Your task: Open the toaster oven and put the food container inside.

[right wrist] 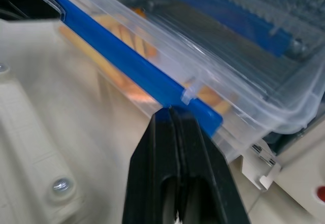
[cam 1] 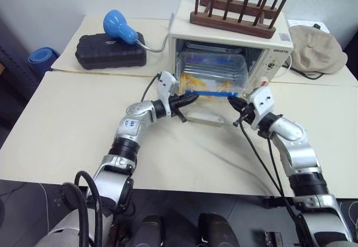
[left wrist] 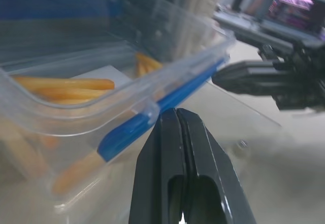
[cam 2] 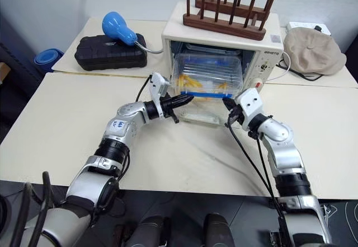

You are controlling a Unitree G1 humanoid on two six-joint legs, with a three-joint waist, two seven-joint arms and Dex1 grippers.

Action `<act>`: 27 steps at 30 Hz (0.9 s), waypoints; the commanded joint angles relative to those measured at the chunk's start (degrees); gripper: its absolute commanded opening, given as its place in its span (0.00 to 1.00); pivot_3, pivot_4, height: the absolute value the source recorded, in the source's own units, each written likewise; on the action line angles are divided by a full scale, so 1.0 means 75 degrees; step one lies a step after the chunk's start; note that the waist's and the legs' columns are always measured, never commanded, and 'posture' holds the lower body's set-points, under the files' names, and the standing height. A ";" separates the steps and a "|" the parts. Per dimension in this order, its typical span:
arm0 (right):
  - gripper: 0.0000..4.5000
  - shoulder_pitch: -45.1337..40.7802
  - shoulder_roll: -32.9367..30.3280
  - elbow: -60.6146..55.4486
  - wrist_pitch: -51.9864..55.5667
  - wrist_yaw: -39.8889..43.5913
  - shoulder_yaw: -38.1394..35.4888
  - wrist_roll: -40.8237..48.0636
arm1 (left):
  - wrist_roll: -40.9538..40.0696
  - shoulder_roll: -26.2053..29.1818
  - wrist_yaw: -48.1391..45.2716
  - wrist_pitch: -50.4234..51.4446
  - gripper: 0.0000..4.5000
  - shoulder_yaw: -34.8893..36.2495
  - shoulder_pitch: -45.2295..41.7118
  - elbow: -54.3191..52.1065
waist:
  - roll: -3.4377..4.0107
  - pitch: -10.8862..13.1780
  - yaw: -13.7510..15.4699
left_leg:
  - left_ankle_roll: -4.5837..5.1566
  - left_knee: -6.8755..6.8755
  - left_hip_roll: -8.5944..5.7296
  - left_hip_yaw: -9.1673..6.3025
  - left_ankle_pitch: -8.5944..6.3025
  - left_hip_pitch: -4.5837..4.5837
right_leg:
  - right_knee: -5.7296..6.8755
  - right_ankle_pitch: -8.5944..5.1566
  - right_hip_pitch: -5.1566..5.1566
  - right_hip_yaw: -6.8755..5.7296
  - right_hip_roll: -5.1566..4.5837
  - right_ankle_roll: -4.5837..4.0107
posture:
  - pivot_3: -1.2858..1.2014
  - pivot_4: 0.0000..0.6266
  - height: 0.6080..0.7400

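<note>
The cream-white toaster oven (cam 1: 271,51) stands open at the back of the table, its glass door (cam 1: 205,115) dropped flat toward me. The clear food container (cam 1: 215,72), with yellow-orange sticks inside, rests half inside the oven mouth. Its long blue clip (right wrist: 127,66) faces me. My left gripper (cam 1: 193,96) is shut, its tip against the clip's left end (left wrist: 133,127). At the clip's right end my right gripper (cam 1: 230,100) is shut too, its tip touching the clip (right wrist: 170,111). Neither gripper holds anything.
A wooden peg rack (cam 1: 235,13) sits on top of the oven. A black ribbed case (cam 1: 111,52) with a blue bulb-shaped object (cam 1: 118,26) lies at the back left. A beige cap (cam 1: 316,48) lies at the back right. Cables run along my right arm.
</note>
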 commanded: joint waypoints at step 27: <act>0.00 0.1576 -0.1880 0.0125 -0.0126 0.2031 -0.0903 0.0599 | -0.1560 0.3581 -0.5012 0.0702 0.89 0.0632 0.2155 -0.3600 | 0.0006 0.0001 -0.0134 | 0.0008 0.0003 0.0011 -0.0012 0.0004 0.0008 | -0.0004 0.0000 0.0018 0.0010 -0.0012 0.0000 | 0.52 0.24 1.00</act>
